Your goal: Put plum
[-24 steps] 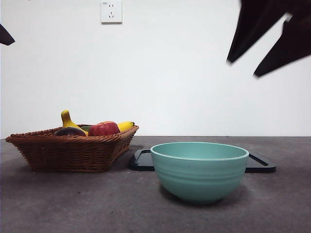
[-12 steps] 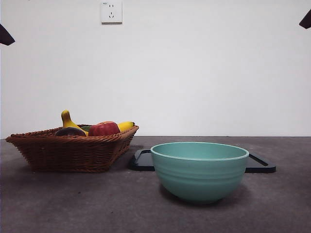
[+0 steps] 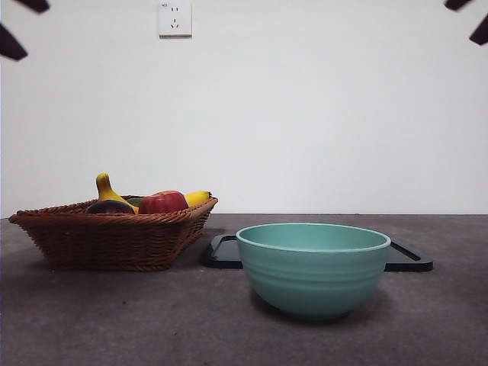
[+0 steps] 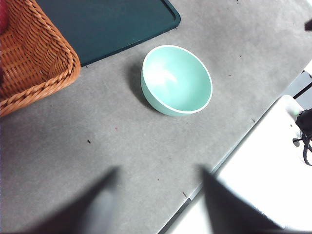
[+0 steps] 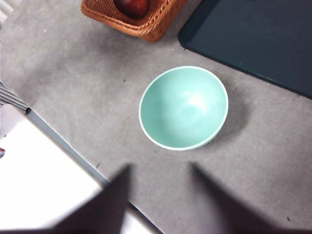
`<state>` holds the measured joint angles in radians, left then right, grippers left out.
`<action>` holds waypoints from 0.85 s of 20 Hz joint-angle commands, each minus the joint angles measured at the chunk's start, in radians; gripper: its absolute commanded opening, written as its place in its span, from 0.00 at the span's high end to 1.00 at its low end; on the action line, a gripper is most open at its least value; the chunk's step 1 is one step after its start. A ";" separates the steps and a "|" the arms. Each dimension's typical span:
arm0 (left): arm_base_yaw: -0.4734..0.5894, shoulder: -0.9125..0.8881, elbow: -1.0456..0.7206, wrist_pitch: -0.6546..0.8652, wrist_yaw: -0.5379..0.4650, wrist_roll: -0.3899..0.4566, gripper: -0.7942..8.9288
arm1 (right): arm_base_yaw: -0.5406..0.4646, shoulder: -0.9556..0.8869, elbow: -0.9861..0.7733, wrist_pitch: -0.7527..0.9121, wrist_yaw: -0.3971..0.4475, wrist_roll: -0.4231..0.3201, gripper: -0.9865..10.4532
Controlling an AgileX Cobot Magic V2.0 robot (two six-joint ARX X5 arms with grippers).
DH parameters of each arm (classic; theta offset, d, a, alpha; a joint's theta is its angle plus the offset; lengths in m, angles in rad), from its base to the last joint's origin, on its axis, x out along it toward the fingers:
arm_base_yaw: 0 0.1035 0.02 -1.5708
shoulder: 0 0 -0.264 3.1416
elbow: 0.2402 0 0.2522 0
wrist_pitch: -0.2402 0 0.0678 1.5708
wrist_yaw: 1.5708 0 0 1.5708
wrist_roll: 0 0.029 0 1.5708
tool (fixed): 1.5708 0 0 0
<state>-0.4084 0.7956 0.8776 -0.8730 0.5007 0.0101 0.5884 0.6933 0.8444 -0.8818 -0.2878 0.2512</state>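
Observation:
The plum (image 3: 109,206) is dark and glossy and lies in the wicker basket (image 3: 114,236) at the left, beside a red apple (image 3: 162,202) and a yellow banana (image 3: 104,187). In the right wrist view a dark maroon fruit (image 5: 132,6), likely the plum, sits at the basket's (image 5: 146,24) near corner. My left gripper (image 4: 160,170) is open and empty, high above the table. My right gripper (image 5: 161,165) is open and empty too, high above the teal bowl (image 5: 184,107). Both arms show only as black tips at the front view's top corners.
The teal bowl (image 3: 313,267) stands at the middle front of the grey table. A black tray (image 3: 225,252) lies flat behind it, next to the basket. The table's front edge (image 5: 63,146) runs close to the bowl.
The large dark arm at the upper right has lifted away, leaving only small tips at that corner. A second black tip now shows at the top left. The fruit, basket and bowl have not moved.

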 commanded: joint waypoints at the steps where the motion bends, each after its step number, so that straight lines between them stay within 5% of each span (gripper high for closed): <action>1: -0.004 0.007 0.011 0.005 0.006 0.008 0.91 | 0.008 0.004 0.016 0.003 0.000 -0.001 0.91; 17: -0.004 0.007 0.011 0.005 0.006 0.008 0.91 | 0.008 0.004 0.016 0.021 0.003 -0.001 0.91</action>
<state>-0.4084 0.7956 0.8776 -0.8730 0.5007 0.0097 0.5884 0.6933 0.8444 -0.8711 -0.2867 0.2512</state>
